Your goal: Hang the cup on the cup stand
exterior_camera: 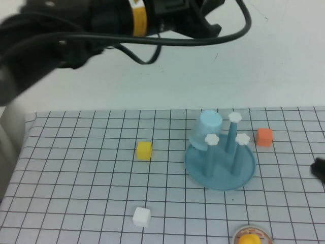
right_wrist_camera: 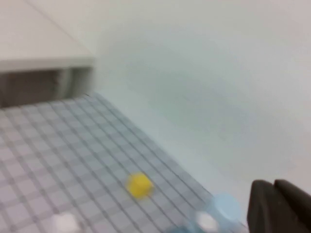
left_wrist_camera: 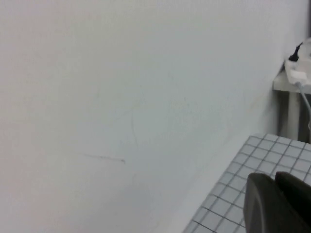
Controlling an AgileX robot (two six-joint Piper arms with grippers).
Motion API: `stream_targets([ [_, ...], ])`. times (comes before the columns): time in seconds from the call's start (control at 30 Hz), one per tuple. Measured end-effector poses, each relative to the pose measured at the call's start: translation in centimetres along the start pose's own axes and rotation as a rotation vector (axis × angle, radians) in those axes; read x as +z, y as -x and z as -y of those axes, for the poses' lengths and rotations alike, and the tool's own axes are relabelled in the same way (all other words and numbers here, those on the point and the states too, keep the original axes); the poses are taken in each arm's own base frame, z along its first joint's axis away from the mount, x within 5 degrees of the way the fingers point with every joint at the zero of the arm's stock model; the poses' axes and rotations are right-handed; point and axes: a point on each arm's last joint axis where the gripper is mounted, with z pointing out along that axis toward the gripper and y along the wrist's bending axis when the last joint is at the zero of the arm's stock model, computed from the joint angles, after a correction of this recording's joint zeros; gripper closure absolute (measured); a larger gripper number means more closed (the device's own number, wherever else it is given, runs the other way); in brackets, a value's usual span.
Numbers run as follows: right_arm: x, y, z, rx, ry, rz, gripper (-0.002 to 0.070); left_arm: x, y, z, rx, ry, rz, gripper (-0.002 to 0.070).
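Observation:
The light blue cup [exterior_camera: 207, 129] sits upside down and tilted over the rear left peg of the cup stand [exterior_camera: 221, 170], a round blue dish with upright pegs capped in white. My left arm [exterior_camera: 101, 23] is raised high across the back of the table, well away from the cup. Its left gripper [left_wrist_camera: 274, 180] is shut with nothing in it and faces the wall. In the high view, only a dark tip of my right gripper [exterior_camera: 320, 170] shows at the right edge. The right gripper [right_wrist_camera: 273, 188] is shut and empty, with the cup [right_wrist_camera: 226, 207] blurred beside it.
A yellow cube [exterior_camera: 144, 150] lies left of the stand, a white cube [exterior_camera: 141, 216] nearer the front, and an orange cube [exterior_camera: 264, 136] to the stand's right. A round white item with a yellow top [exterior_camera: 251, 236] sits at the front edge. A cable [exterior_camera: 203, 40] hangs off the left arm.

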Motion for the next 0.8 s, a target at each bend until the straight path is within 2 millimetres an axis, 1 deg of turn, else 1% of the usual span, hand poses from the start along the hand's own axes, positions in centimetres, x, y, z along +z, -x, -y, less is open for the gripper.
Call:
stream_targets([
  [0.1, -0.1, 0.8, -1.3, 0.013, 0.141, 0.088, 0.0678, -3.1, 1.8, 0.9, 0.018, 0.046, 0.033, 0.0671],
  [0.2, -0.7, 1.9, -3.0, 0.010, 0.338, 0.209, 0.0678, -6.9, 2.6, 1.1, 0.077, 0.218, 0.054, 0.0674],
  [0.33, -1.8, 2.6, -4.7, 0.002, 0.556, 0.306, 0.0678, -12.1, 2.5, 1.2, 0.183, 0.462, 0.050, 0.0675],
  [0.4, -2.2, 2.4, -5.4, -0.021, 0.643, 0.295, 0.0678, -14.7, 1.3, 1.4, 0.188, 0.572, 0.023, 0.0675],
  [0.43, -2.3, 2.1, -5.7, -0.038, 0.683, 0.269, 0.0678, -15.9, 1.0, 1.7, 0.188, 0.609, 0.023, 0.0675],
  [0.5, -2.5, 1.3, -6.1, -0.077, 0.734, 0.183, 0.0678, -17.9, -0.6, 2.0, 0.207, 0.683, -0.023, 0.0675],
  [0.53, -2.5, 0.7, -6.2, -0.099, 0.747, 0.130, 0.0678, -18.7, -0.9, 2.2, 0.235, 0.711, -0.039, 0.0675],
  [0.6, -2.5, -0.1, -6.2, -0.150, 0.757, 0.030, 0.0678, -20.6, -2.4, 2.2, 0.286, 0.804, -0.115, 0.0675],
  [0.67, -2.5, -0.7, -5.7, -0.216, 0.738, -0.086, 0.0678, -22.4, -3.8, 2.0, 0.273, 0.921, -0.209, 0.0675],
  [0.7, -2.5, -1.0, -5.4, -0.242, 0.722, -0.136, 0.0678, -23.6, -4.4, 1.8, 0.245, 1.010, -0.278, 0.0675],
  [0.73, -2.5, -1.2, -4.9, -0.269, 0.693, -0.202, 0.0678, -24.4, -4.8, 1.8, 0.194, 1.050, -0.308, 0.0675],
  [0.8, -2.5, -1.8, -3.8, -0.298, 0.604, -0.339, 0.0678, -26.4, -6.0, 2.2, 0.053, 1.130, -0.420, 0.0675],
])
